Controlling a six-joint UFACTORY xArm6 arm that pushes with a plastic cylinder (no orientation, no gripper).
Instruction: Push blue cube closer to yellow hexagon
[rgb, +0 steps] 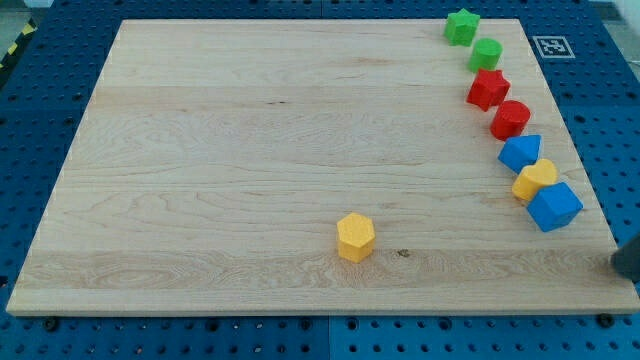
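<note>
**Only a dark sliver of the rod shows**

Of the arm, one small piece is visible: a dark, near-black rounded shape (629, 260) at about four o'clock in the view, cut off by the frame's edge. Its surface looks matte and plain, with no markings, screws or cables to be made out. Whether this is my tip itself cannot be told.
</note>
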